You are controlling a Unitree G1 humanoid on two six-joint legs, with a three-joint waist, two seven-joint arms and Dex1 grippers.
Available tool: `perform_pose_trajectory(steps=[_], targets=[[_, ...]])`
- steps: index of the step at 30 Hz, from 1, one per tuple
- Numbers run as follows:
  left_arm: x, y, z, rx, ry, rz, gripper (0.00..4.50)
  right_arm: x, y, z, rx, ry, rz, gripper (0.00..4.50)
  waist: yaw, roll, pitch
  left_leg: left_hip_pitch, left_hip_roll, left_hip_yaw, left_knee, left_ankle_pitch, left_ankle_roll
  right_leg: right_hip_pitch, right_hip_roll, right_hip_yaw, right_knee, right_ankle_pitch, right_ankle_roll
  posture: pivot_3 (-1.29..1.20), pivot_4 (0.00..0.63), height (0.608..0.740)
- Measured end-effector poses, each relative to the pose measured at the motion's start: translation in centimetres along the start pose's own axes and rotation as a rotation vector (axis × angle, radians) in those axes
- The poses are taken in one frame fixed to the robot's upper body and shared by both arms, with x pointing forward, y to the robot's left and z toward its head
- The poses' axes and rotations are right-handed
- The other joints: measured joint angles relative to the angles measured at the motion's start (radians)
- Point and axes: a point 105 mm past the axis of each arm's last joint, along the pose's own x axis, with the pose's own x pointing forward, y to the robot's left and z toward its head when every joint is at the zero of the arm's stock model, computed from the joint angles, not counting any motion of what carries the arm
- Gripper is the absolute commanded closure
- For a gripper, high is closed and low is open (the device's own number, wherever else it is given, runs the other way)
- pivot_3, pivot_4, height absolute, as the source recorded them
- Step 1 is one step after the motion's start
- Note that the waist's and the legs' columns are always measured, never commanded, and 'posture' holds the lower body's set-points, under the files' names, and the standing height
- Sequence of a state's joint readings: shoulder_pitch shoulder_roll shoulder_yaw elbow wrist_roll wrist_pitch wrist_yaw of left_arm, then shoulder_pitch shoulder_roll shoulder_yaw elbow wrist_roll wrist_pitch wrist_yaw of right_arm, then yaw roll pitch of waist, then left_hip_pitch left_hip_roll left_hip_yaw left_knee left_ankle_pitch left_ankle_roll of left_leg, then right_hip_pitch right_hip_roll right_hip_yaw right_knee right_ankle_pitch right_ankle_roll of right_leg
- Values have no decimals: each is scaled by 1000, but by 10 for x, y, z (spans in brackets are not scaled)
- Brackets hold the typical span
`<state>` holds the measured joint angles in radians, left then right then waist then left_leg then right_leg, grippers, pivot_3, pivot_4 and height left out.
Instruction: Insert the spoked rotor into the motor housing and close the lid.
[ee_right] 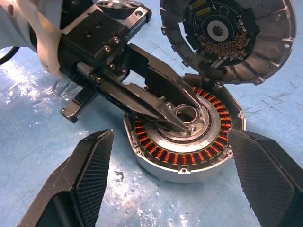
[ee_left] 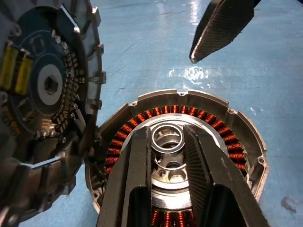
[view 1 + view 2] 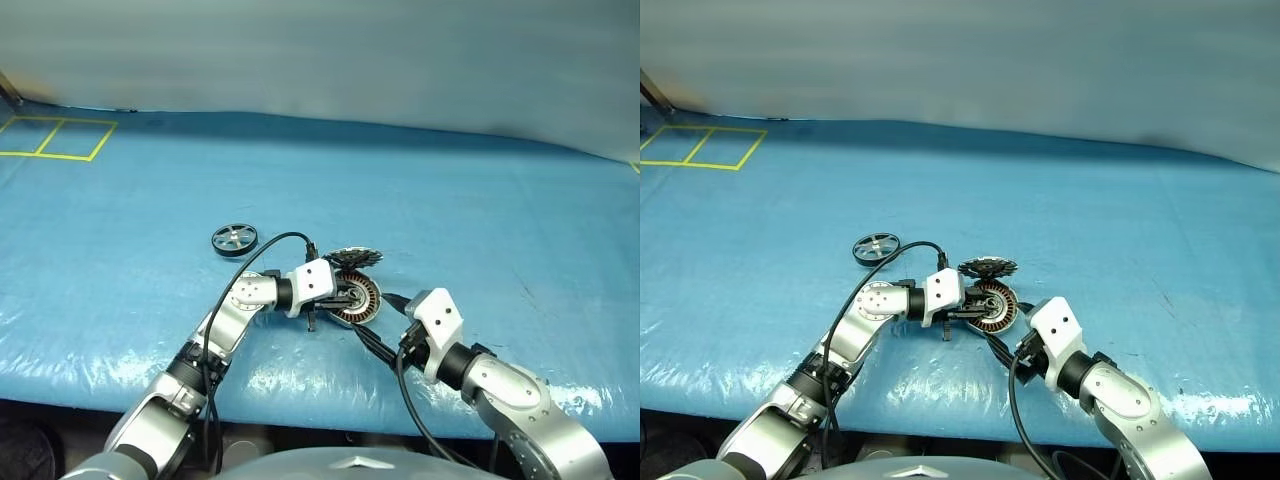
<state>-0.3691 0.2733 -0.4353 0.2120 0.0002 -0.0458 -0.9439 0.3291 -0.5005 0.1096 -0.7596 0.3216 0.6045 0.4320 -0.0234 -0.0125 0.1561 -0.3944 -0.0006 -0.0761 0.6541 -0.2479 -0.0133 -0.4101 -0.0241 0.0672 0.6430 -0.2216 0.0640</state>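
The motor housing [image 3: 358, 298] lies face up on the blue table, its ring of copper windings showing. The lid [image 3: 353, 258] stands tilted open at its far edge, its inner circuit face [image 1: 227, 38] turned towards me. My left gripper [image 2: 166, 135] reaches in from the left. Its narrowly parted fingers [image 1: 161, 106] straddle the silver centre ring [image 2: 166, 138]. My right gripper [image 3: 383, 322] is wide open at the housing's near right side, with a finger [image 1: 90, 179] on each side of the housing. The spoked rotor [image 3: 234, 239] lies flat to the far left, apart from both grippers.
A blue sheet [image 3: 480, 200] covers the table, whose front edge [image 3: 300, 400] runs close below the arms. Yellow taped squares [image 3: 55, 138] mark the far left corner. A black cable [image 3: 260, 250] loops over my left wrist. A tiny wire ring [image 2: 289, 204] lies near the housing.
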Motion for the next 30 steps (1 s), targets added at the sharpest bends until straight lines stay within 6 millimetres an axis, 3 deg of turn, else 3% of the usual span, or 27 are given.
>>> perform_pose_trajectory(steps=[11,20,30], targets=[[0,2,0,15,23,21,3861,0,0,-1,-4,6,0,426,1,0,0,1,0,0,2,0,0,2,0,0,0,0,0,0,150,740],[-2,5,-2,20,32,32,902,1,-1,-4,-12,18,-6,426,0,0,0,1,0,0,4,0,1,2,0,0,1,1,1,0,150,740],[-15,5,-1,-19,7,53,902,2,-2,-6,-3,22,0,426,-6,1,0,0,0,0,3,0,1,1,0,0,2,1,0,0,150,740]])
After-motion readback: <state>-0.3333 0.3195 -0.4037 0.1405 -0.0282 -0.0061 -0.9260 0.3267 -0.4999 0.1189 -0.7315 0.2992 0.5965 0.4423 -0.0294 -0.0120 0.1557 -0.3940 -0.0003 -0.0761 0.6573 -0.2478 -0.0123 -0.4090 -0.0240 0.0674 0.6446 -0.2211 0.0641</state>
